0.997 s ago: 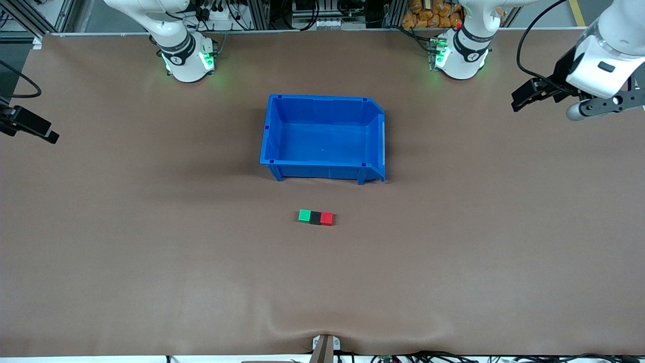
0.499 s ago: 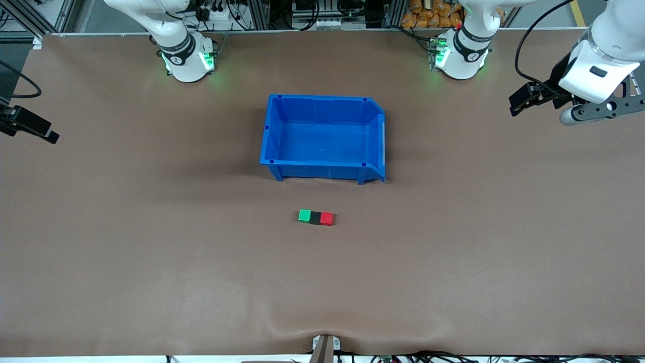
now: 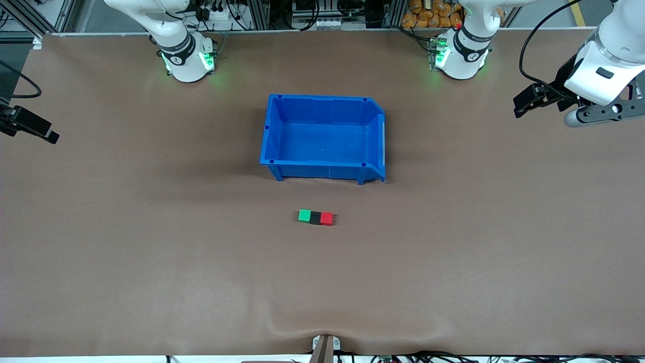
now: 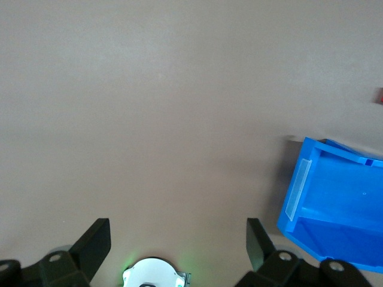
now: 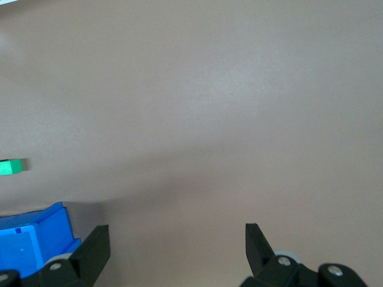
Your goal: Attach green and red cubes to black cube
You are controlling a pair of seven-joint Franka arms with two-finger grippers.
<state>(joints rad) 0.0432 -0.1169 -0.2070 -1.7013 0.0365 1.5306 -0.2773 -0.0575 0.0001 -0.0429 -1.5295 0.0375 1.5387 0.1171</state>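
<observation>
The green cube (image 3: 304, 216), the black cube (image 3: 315, 217) and the red cube (image 3: 326, 218) lie in one touching row on the table, black in the middle, nearer to the front camera than the blue bin. The green cube (image 5: 11, 167) shows at the edge of the right wrist view, and a sliver of the red cube (image 4: 380, 95) at the edge of the left wrist view. My left gripper (image 3: 524, 103) (image 4: 178, 236) hangs open and empty over the left arm's end of the table. My right gripper (image 3: 35, 128) (image 5: 177, 236) hangs open and empty over the right arm's end.
An empty blue bin (image 3: 322, 101) (image 4: 335, 197) (image 5: 30, 245) stands mid-table between the cubes and the arm bases. The left arm's base (image 3: 461, 53) (image 4: 152, 275) and the right arm's base (image 3: 186, 58) stand along the table's edge farthest from the front camera.
The left gripper has drifted slightly over its end of the table. The right gripper and the cubes have not moved.
</observation>
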